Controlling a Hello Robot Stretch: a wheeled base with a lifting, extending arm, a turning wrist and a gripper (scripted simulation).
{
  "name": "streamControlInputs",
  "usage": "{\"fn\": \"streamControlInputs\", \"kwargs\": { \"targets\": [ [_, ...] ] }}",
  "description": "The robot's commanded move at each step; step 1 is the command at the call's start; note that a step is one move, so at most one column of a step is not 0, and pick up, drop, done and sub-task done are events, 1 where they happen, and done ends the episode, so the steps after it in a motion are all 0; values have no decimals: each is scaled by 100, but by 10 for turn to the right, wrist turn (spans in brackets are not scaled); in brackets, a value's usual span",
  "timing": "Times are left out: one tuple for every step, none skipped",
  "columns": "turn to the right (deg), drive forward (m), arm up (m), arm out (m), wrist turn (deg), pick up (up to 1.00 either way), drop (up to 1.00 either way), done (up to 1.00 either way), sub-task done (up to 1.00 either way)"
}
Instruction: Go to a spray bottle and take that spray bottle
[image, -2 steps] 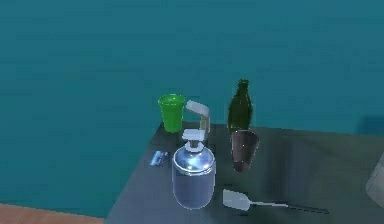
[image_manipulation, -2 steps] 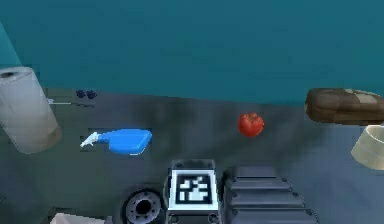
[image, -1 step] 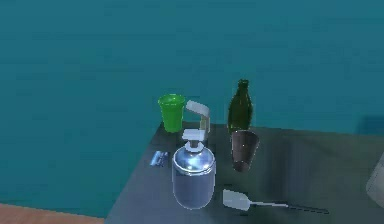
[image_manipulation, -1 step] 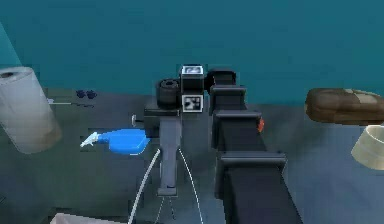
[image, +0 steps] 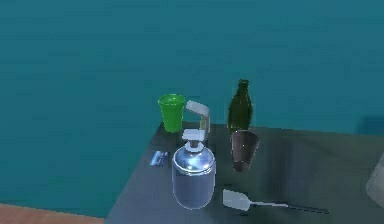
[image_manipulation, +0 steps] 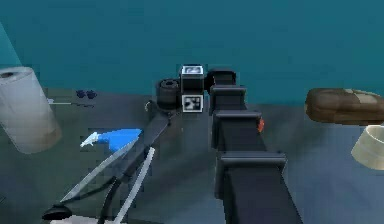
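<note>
On the dark grey table (image: 320, 165) stands a rounded clear pump bottle (image: 193, 172) with a pale pump head, near the table's left front corner in the forward view. In the arm side view my arm (image_manipulation: 248, 170) rises from the bottom edge over the tabletop. The gripper (image_manipulation: 85, 205) has its dark body beside the white marker squares (image_manipulation: 192, 86). Its thin fingers (image_manipulation: 120, 165) run down to the left. A small blue thing (image_manipulation: 115, 140) lies on the table beside the fingers. I cannot tell whether the gripper holds anything.
Behind the pump bottle are a green cup (image: 172, 108), a dark green bottle (image: 240, 105) and a brownish glass (image: 243, 150); a spatula (image: 250, 202) lies in front. A white paper roll (image_manipulation: 25, 110), a bread loaf (image_manipulation: 345, 105) and a pale bowl (image_manipulation: 370, 147) flank the arm.
</note>
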Motion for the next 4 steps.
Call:
{"fn": "streamControlInputs", "kwargs": {
  "targets": [
    [0, 0, 0, 0, 450, 0, 0, 0, 0],
    [0, 0, 0, 0, 450, 0, 0, 0, 0],
    [0, 0, 0, 0, 30, 0, 0, 0, 0],
    [0, 0, -12, 0, 0, 0, 0, 0, 0]
  ]
}}
